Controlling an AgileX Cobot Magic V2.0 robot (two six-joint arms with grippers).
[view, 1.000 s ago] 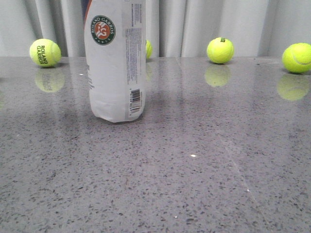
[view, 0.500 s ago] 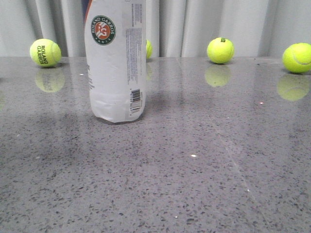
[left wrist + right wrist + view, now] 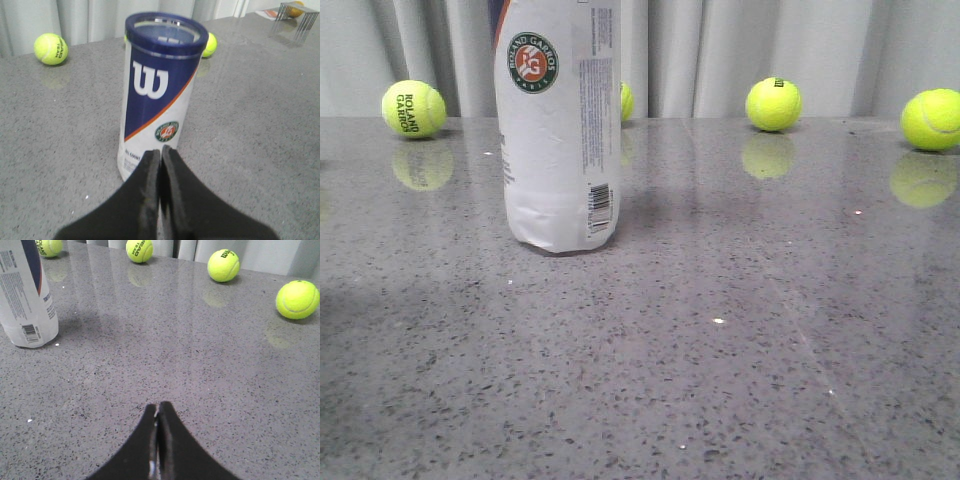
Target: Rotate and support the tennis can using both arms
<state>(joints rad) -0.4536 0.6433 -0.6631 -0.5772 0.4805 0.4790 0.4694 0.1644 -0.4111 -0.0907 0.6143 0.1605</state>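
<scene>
The tennis can (image 3: 557, 125) stands upright at upper left of the front view. The left gripper (image 3: 160, 165) and right gripper (image 3: 158, 417) are both closed, holding nothing.

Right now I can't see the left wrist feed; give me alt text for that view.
The tennis can stands upright on the grey table, navy rim up and empty, just beyond the left gripper, whose jaws are pressed shut and not holding it. One tennis ball lies behind it, another peeks out past the can.
</scene>
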